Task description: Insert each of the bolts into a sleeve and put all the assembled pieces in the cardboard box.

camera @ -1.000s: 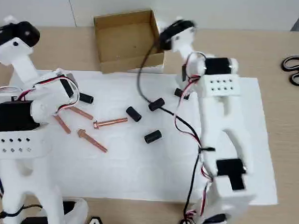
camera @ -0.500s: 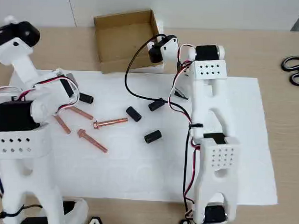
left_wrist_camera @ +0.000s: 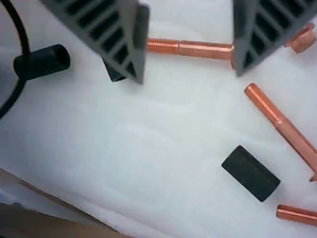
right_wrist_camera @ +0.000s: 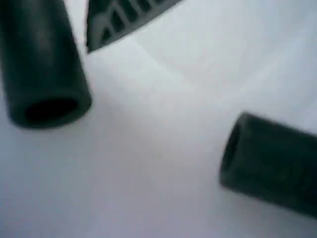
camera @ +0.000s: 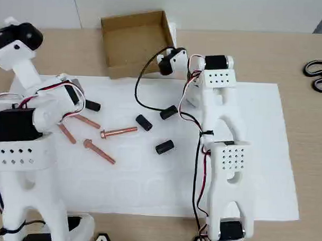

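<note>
Can count four copper bolts (camera: 118, 132) lying flat on the white sheet (camera: 148, 194), all well apart from the cardboard box (camera: 131, 71). No bolt in a sleeve yet. Can count four black sleeves (camera: 164, 147) too, loose on the sheet, also apart from the box. Can see one pair of scissors (camera: 318, 73), far from the box. Can see the left gripper (left_wrist_camera: 188, 69) above one bolt, well apart from the box, fingers (left_wrist_camera: 114, 39) spread wide, holding nothing. Can see the right gripper (camera: 172, 63) just beside the box's near corner, low by two sleeves. Cannot tell its grip.
</note>
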`<action>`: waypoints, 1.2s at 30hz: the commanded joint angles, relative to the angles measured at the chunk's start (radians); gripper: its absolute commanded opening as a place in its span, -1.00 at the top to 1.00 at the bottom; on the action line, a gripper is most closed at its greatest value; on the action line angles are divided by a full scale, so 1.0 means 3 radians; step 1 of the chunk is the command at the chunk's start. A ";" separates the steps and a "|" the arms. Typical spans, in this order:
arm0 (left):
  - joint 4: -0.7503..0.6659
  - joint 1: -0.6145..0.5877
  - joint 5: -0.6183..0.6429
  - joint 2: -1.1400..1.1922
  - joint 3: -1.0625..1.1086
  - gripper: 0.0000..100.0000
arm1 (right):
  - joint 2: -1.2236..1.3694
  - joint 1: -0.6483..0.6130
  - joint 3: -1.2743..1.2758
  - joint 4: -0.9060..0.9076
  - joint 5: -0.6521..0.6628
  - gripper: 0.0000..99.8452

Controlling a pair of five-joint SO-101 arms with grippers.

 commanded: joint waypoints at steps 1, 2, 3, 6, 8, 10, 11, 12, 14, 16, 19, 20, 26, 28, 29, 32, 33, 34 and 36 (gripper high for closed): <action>-0.0046 0.0010 0.0000 -0.0005 -0.0120 0.76 | 0.0049 0.0013 -0.0143 -0.0182 0.0031 0.62; -0.0046 0.0010 0.0000 -0.0005 -0.0120 0.76 | 0.0095 0.0013 -0.0143 -0.0238 0.0031 0.62; -0.0046 0.0010 0.0000 -0.0005 -0.0120 0.76 | 0.0136 0.0013 -0.0143 -0.0284 0.0031 0.62; -0.0046 0.0010 0.0000 -0.0005 -0.0120 0.76 | 0.0258 0.0013 -0.0143 -0.0371 0.0026 0.62; -0.0046 0.0010 0.0000 -0.0005 -0.0120 0.76 | 0.0330 -0.0003 -0.0143 -0.0381 0.0020 0.62; -0.0046 0.0010 0.0000 -0.0005 -0.0120 0.76 | 0.0376 -0.0018 -0.0143 -0.0381 0.0015 0.67; -0.0046 0.0010 0.0000 -0.0005 -0.0120 0.76 | 0.0376 -0.0018 -0.0143 -0.0381 0.0010 0.74; -0.0046 0.0010 0.0000 -0.0005 -0.0120 0.76 | 0.0376 -0.0023 -0.0143 -0.0381 0.0010 0.81; -0.0046 0.0010 0.0000 -0.0005 -0.0120 0.76 | 0.0376 -0.0023 -0.0143 -0.0381 0.0010 0.99; -0.0046 0.0010 0.0000 -0.0005 -0.0120 0.76 | 0.0381 -0.0008 -0.0143 -0.0366 0.0010 0.96; -0.0046 0.0010 0.0000 -0.0005 -0.0120 0.76 | 0.0376 -0.0003 -0.0148 -0.0294 -0.0046 1.00; -0.0046 0.0010 0.0000 -0.0005 -0.0120 0.76 | 0.0355 -0.0003 -0.0153 -0.0248 -0.0087 0.99; -0.0046 0.0010 0.0000 -0.0005 -0.0120 0.76 | -0.0141 -0.0008 -0.0711 0.0386 -0.0240 0.99; -0.0015 0.0010 0.0000 -0.0005 -0.0120 0.76 | -0.0350 -0.0013 -0.0839 0.0437 -0.0399 0.99; 0.0005 0.0010 0.0000 -0.0005 -0.0120 0.76 | -0.0478 -0.0023 -0.0829 0.0448 -0.0471 0.99; 0.0066 0.0046 0.0000 0.0000 -0.0120 0.76 | -0.0995 -0.0115 -0.0578 0.0514 -0.0655 0.99; 0.0092 0.0066 0.0000 0.0000 -0.0120 0.76 | -0.1204 -0.0151 -0.0384 0.0514 -0.0690 0.99; 0.0113 0.0102 0.0000 0.0000 -0.0120 0.76 | -0.1424 -0.0212 -0.0189 0.0514 -0.0726 0.99; 0.0169 0.0199 0.0000 0.0000 -0.0120 0.76 | -0.1936 -0.0340 0.0205 0.0509 -0.0834 0.99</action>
